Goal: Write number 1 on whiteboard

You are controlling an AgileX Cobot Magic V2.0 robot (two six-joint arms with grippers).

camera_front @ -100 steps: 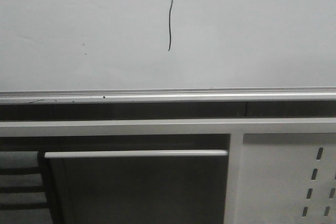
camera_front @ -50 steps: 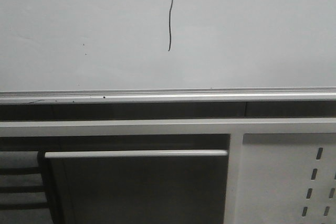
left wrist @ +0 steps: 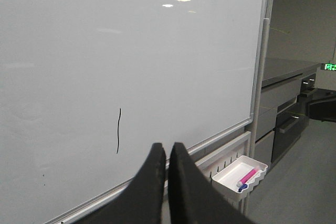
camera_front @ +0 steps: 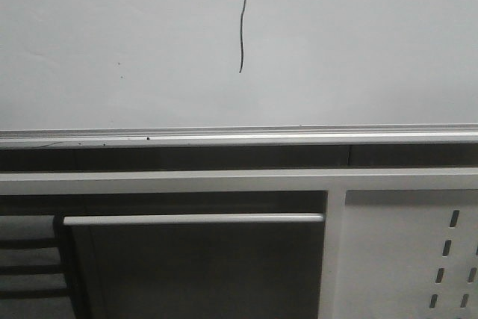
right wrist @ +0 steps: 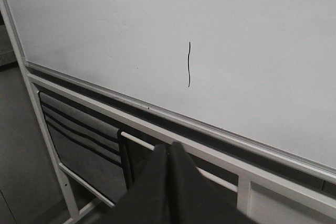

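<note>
The whiteboard [camera_front: 358,42] fills the upper front view, with a silver rail [camera_front: 239,138] along its lower edge. The number 1 [camera_front: 241,31] is a thin dark wavy vertical stroke near the board's middle. It also shows in the left wrist view [left wrist: 118,130] and in the right wrist view [right wrist: 189,64]. My left gripper [left wrist: 167,147] is shut and empty, back from the board and below the stroke. My right gripper [right wrist: 169,145] is shut and empty, back from the board in front of the stand's frame. Neither gripper shows in the front view.
A pale metal panel with slanted slots [camera_front: 407,259] sits under the board at the right. A white tray [left wrist: 240,177] holding a pink marker [left wrist: 248,177] hangs on the stand. A dark fabric rack [right wrist: 79,140] hangs on the stand's other side. Dark cabinets [left wrist: 294,103] stand beyond the board.
</note>
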